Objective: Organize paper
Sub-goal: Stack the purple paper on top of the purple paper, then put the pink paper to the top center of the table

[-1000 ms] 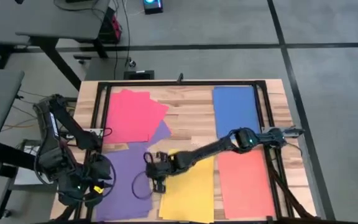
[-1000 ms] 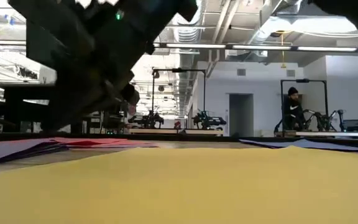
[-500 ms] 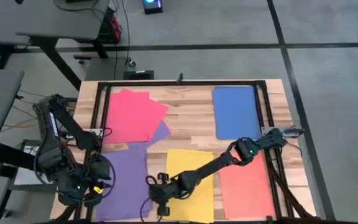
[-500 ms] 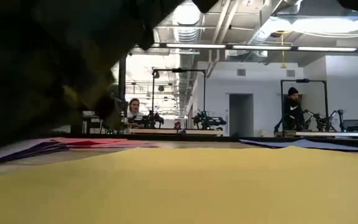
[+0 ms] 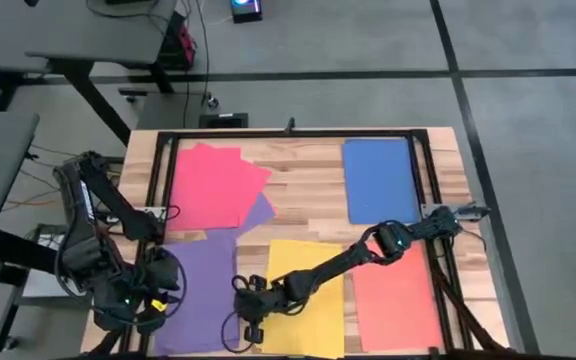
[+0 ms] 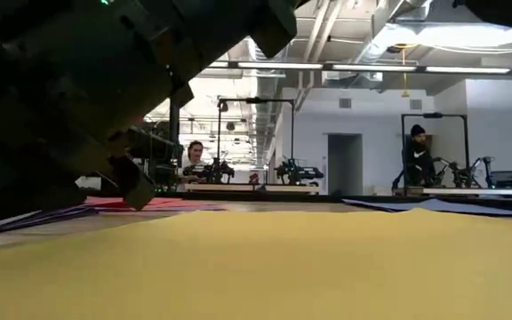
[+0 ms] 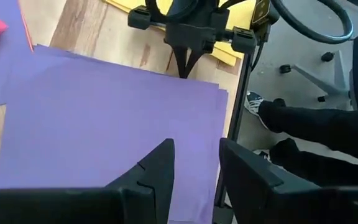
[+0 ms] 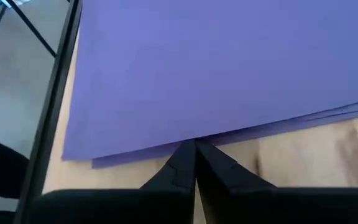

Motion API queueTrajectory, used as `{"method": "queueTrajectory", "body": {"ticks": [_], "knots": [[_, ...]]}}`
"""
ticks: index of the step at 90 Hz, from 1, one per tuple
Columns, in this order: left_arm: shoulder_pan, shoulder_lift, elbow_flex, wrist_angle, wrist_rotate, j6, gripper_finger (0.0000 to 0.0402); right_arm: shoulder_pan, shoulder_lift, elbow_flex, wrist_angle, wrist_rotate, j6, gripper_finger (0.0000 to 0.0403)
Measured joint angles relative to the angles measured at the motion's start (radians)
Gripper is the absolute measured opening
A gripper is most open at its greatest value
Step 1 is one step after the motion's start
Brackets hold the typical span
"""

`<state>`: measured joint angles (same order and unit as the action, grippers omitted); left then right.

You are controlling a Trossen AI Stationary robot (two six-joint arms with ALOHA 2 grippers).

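Paper lies sorted by colour on the desk (image 5: 308, 185) in the high view: red sheets (image 5: 213, 185), blue sheet (image 5: 378, 180), orange sheet (image 5: 393, 295), yellow sheets (image 5: 308, 300), purple stack (image 5: 200, 292). The right gripper (image 5: 249, 322) reaches across to the purple stack's edge, lower on the desk than a second ago. In the low view its dark bulk looms beside yellow paper (image 6: 283, 267). From the left wrist, the left gripper (image 7: 194, 171) hovers released over purple. From the right wrist, the clenched fingertips (image 8: 194, 163) touch that edge, likely to square it.
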<state>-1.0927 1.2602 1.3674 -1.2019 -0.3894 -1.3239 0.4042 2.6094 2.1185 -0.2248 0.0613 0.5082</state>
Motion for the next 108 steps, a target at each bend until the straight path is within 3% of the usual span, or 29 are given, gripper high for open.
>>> {"method": "queueTrajectory", "body": {"ticks": [54,66,81,94,108], "knots": [[0.0,0.001,0.0,0.001,0.0,0.002,0.0108,0.008,0.006,0.0,0.082,-0.04,0.015,0.0],[0.018,0.001,0.016,0.007,-0.001,-0.003,0.0108,-0.002,-0.079,-0.001,-0.082,-0.089,0.01,0.0],[0.076,0.001,0.06,-0.019,-0.017,0.015,0.0108,-0.044,-0.323,0.002,-0.4,-0.083,-0.083,0.0],[0.212,0.0,0.075,-0.049,-0.023,0.134,0.0108,-0.154,-0.467,0.002,-0.62,-0.058,-0.18,0.0],[0.424,0.0,0.076,-0.117,-0.021,0.289,0.0109,-0.315,-0.565,-0.001,-0.675,-0.058,-0.216,0.0001]]}}
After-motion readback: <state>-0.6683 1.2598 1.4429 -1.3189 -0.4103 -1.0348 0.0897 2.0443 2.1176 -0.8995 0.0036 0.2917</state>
